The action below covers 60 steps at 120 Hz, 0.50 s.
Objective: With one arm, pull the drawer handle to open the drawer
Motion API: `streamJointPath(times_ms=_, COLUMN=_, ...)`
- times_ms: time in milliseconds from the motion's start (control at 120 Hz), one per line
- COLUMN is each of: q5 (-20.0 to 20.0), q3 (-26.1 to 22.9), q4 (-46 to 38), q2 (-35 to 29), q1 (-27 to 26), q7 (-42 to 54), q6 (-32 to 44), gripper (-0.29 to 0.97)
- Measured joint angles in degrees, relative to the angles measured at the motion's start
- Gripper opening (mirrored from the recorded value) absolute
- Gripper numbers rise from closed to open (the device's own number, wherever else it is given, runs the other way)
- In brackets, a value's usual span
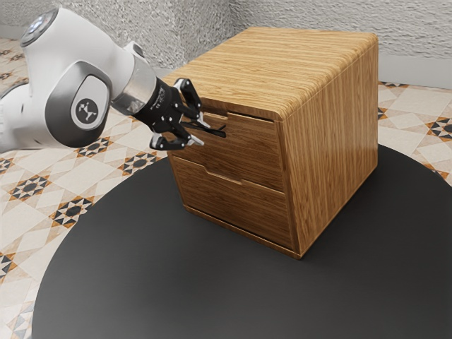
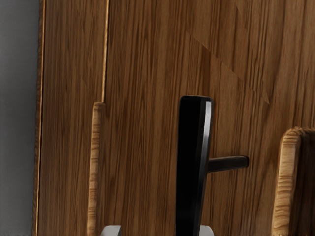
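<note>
1. Surface: a round table (image 1: 212,282) with a matte black top takes up the lower half of the exterior view. Its curved edge runs from the lower left up toward the right.
2. Room: the floor (image 1: 42,191) is cream tile with dark star and diamond patterns. It shows at the left edge and at the upper right. A rough grey wall (image 1: 176,28) closes the top of the frame.
3. Cabinet: a striped-grain wooden cabinet (image 1: 282,70) stands on the table, right of centre. It has 2 drawers, the upper drawer (image 1: 247,152) and the lower drawer (image 1: 233,198).
4. Task item: the black bar handle (image 1: 217,132) is mounted on the front of the upper drawer, at centre-left of the frame. The wrist view shows the handle (image 2: 193,162) as a dark bar standing off the wood on a short post.
5. Arm: the white Franka arm (image 1: 70,85) enters from the upper left.
6. Hand state: the gripper (image 1: 199,131) is spread moderately wide, with the handle between the 2 fingers. In the wrist view, 1 pale fingertip (image 2: 112,230) stands clear of the bar, so the bar is not clamped.
</note>
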Motion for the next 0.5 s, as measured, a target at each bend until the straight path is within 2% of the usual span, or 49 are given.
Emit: streamJointPath(times_ms=500, q5=-0.21, q3=0.05, q4=-0.58, q2=-0.26, q1=0.02, q7=1.60, q6=-0.03, gripper=-0.01)
